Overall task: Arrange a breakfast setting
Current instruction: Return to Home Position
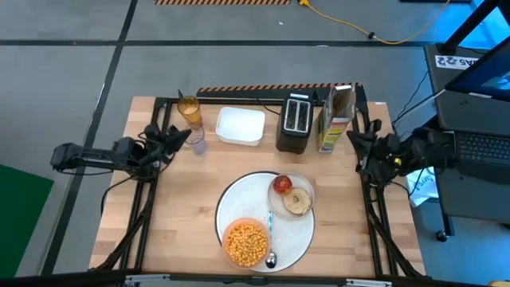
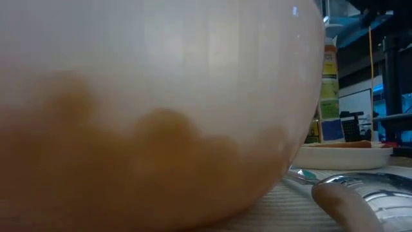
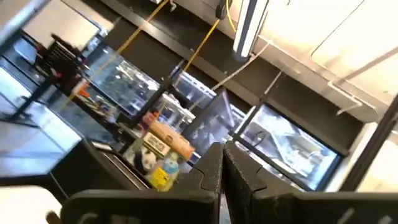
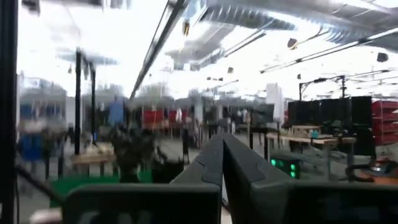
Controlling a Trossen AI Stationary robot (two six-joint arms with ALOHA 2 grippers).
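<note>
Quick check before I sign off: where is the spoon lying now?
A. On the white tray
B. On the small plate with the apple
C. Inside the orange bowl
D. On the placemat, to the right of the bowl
D: the high view shows the metal spoon lying on the white placemat, beside the orange bowl on its right and off the small plate.

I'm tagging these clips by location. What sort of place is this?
Probably a robotics lab in an open workshop hall, not a home kitchen: a grey floor with taped lines, a keyboard beside the wooden table, exposed ceiling ducts. The left gripper and right gripper rest at the table's sides.
</note>
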